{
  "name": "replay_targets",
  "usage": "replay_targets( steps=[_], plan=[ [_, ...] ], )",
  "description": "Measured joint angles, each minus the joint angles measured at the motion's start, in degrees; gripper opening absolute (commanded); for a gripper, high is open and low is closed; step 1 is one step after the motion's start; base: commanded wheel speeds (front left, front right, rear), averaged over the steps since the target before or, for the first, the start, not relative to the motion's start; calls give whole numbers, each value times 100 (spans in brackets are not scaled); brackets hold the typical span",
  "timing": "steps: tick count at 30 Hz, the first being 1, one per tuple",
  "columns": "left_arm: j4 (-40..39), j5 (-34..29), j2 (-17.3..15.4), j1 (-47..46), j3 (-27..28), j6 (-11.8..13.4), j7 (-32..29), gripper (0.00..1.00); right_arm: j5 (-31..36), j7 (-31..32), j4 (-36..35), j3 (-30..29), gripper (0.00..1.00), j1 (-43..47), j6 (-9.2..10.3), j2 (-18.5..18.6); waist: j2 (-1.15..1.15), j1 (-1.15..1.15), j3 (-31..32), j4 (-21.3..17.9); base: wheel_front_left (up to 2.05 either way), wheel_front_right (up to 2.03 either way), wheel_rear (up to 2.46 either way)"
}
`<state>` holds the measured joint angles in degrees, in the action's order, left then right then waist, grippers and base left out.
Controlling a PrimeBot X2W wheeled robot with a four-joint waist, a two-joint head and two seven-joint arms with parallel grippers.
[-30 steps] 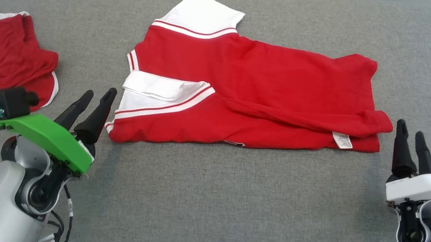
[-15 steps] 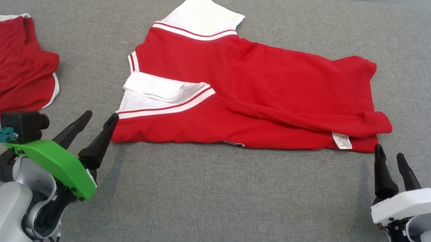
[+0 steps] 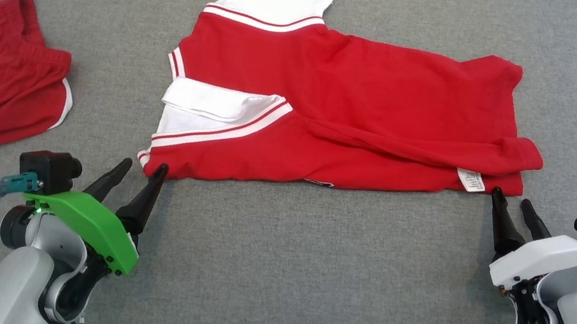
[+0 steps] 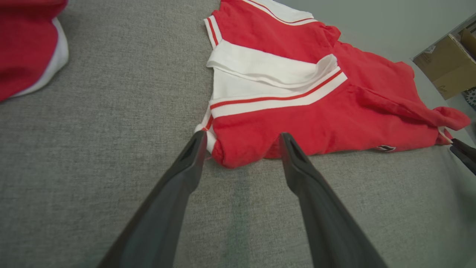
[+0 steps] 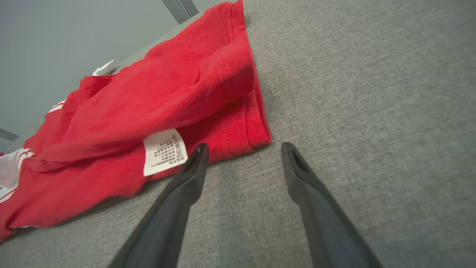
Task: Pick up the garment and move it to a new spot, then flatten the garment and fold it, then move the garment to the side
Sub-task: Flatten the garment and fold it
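Head view: the red-and-white garment (image 3: 341, 107) lies half-folded mid-cushion (image 3: 306, 277). The left gripper (image 3: 144, 165) sits at its 7 o'clock corner and the right gripper (image 3: 511, 197) at 4 o'clock, both spread and empty.

Left wrist view: the fingers straddle the near corner.

Right wrist view: the hem corner, beside the label (image 5: 164, 152), lies between parted fingers.

Likely light, limp knit – it should sag, so pinch both near corners through every layer.

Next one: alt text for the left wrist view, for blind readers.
The left end effector, fingers apart, points at the near corner of a red shirt with white trim lying on a grey fabric surface. A second red garment lies at the upper left, a cardboard box at the upper right.
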<state>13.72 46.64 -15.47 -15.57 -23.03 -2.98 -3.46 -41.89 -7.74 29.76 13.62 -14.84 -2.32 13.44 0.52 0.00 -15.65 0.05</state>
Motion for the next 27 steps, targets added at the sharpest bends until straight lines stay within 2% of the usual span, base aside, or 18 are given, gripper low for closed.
replay_targets(
  steps=[5,14,27],
  plan=[
    [52,-75,-3,-15,-11,107,-59,100,0,35,26,12,100,-114,51,-22,0,0,-118,37,0,0,0],
    [232,111,210,-94,-52,107,-162,100,0,56,94,33,100,-305,49,-68,0,0,-239,34,0,0,0],
    [411,202,216,-243,49,107,-160,100,0,57,230,113,100,-478,42,-120,0,0,-276,-53,0,0,0]
  ],
)
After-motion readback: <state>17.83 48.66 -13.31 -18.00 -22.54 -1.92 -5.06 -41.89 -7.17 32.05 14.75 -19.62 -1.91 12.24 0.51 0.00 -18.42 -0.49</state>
